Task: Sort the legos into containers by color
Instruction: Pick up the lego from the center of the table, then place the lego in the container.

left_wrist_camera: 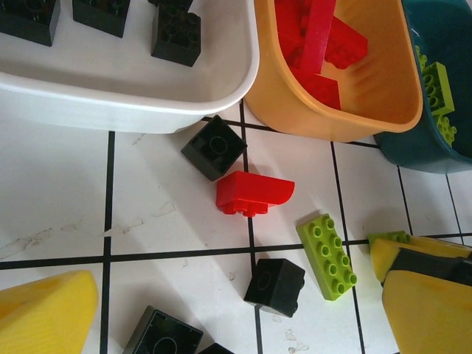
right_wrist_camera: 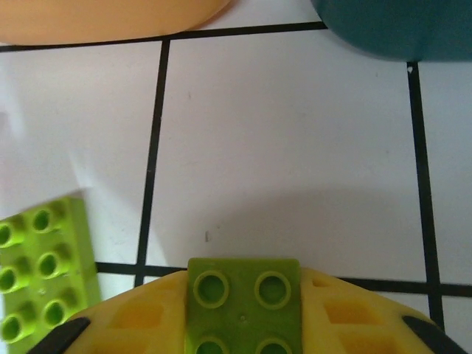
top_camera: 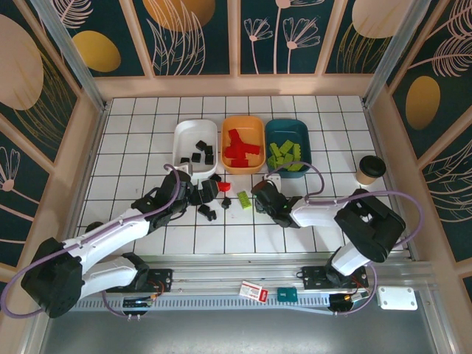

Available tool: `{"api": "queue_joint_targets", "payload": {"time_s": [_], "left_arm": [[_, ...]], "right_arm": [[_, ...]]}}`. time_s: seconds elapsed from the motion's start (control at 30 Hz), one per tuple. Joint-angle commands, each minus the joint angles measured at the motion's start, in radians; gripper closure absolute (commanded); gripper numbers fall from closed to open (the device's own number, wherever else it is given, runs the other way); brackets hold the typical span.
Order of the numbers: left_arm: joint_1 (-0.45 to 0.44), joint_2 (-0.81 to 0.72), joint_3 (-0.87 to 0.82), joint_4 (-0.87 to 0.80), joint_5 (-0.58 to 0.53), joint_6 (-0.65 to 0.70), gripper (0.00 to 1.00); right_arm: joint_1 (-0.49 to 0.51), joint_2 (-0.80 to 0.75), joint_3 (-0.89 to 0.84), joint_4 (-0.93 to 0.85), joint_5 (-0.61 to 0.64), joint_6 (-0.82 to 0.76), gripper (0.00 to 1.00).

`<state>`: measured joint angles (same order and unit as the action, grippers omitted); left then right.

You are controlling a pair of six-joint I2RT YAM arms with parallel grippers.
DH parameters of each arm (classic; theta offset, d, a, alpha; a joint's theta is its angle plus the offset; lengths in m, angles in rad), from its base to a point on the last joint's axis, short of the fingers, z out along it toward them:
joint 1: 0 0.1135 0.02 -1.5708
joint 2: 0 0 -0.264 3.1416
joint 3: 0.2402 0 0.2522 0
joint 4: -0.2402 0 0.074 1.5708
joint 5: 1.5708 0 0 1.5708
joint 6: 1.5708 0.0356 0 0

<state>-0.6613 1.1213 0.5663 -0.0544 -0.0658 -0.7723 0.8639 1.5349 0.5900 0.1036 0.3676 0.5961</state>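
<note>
The right tool (top_camera: 262, 193) is clenched on a small lime-green lego (right_wrist_camera: 243, 306), studs up, low over the worktop (top_camera: 332, 129) and just in front of the teal tray (top_camera: 287, 124), which holds the other green pieces. The left tool (top_camera: 200, 193) is released. Its yellow fingers (left_wrist_camera: 44, 313) are spread wide above the loose pieces in front of the white tray (left_wrist_camera: 110, 103), which holds black pieces, and the orange tray (left_wrist_camera: 295, 110), which holds red ones. Loose on the tiles lie a red lego (left_wrist_camera: 254, 193) with one rounded end, a long green lego (left_wrist_camera: 327, 256) and several black cubes (left_wrist_camera: 214, 146), one of them just beside the white tray's wall. Handling assessment: the pieces appear to be rigid moulded plastic, light and not fragile. Their surfaces are smooth and glossy, so they probably slide on the tile and may slip out of an off-centre pinch. Grip each piece across two flat, parallel side walls, centred on the body. Grip long pieces across the narrow width at mid-length. Avoid the studded top face and the curved end of the red lego. The black cubes lie near one another, so the spread fingers need clearance on both sides before closing.
</note>
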Motion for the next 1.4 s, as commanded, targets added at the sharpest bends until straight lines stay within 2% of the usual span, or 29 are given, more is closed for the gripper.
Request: {"api": "queue_joint_targets", "payload": {"time_s": [0.0, 0.13, 0.27, 0.47, 0.7, 0.77, 0.8, 0.87, 0.9, 1.13, 1.2, 1.37], "left_arm": [[-0.004, 0.008, -0.004, 0.025, -0.023, 0.002, 0.01], [-0.003, 0.002, -0.014, 0.024, -0.032, -0.002, 0.02], [-0.003, -0.002, -0.029, 0.022, -0.039, -0.011, 0.01], [-0.003, -0.018, -0.045, 0.015, -0.035, -0.018, 0.01], [-0.003, -0.064, -0.066, 0.002, -0.046, -0.022, 0.01], [-0.003, -0.07, -0.069, 0.001, -0.051, -0.022, 0.01], [-0.003, -0.071, -0.069, -0.001, -0.052, -0.022, 0.01], [-0.004, -0.072, -0.069, -0.002, -0.057, -0.022, 0.01], [-0.003, -0.072, -0.069, -0.004, -0.06, -0.022, 0.01], [-0.003, -0.072, -0.062, -0.019, -0.085, -0.023, 0.02], [-0.004, -0.076, -0.063, -0.021, -0.091, -0.023, 0.01], [-0.003, -0.09, -0.057, -0.042, -0.109, -0.017, 0.01]], "right_arm": [[-0.003, -0.11, -0.01, -0.043, 0.01, -0.036, 0.73], [-0.069, -0.239, 0.021, -0.07, -0.001, -0.095, 0.76], [-0.233, -0.281, 0.068, -0.035, -0.087, -0.139, 0.77], [-0.417, -0.101, 0.197, 0.023, -0.148, -0.176, 0.77], [-0.491, 0.097, 0.351, 0.021, -0.154, -0.199, 0.76], [-0.506, 0.127, 0.375, 0.009, -0.156, -0.192, 0.71], [-0.513, 0.138, 0.387, 0.002, -0.159, -0.19, 0.63], [-0.519, 0.152, 0.41, -0.022, -0.159, -0.189, 0.45], [-0.521, 0.151, 0.421, -0.032, -0.157, -0.192, 0.41], [-0.483, 0.003, 0.348, -0.006, -0.198, -0.193, 0.35], [-0.434, -0.056, 0.302, -0.002, -0.197, -0.192, 0.34], [-0.228, -0.142, 0.181, 0.02, -0.205, -0.209, 0.32]]}}
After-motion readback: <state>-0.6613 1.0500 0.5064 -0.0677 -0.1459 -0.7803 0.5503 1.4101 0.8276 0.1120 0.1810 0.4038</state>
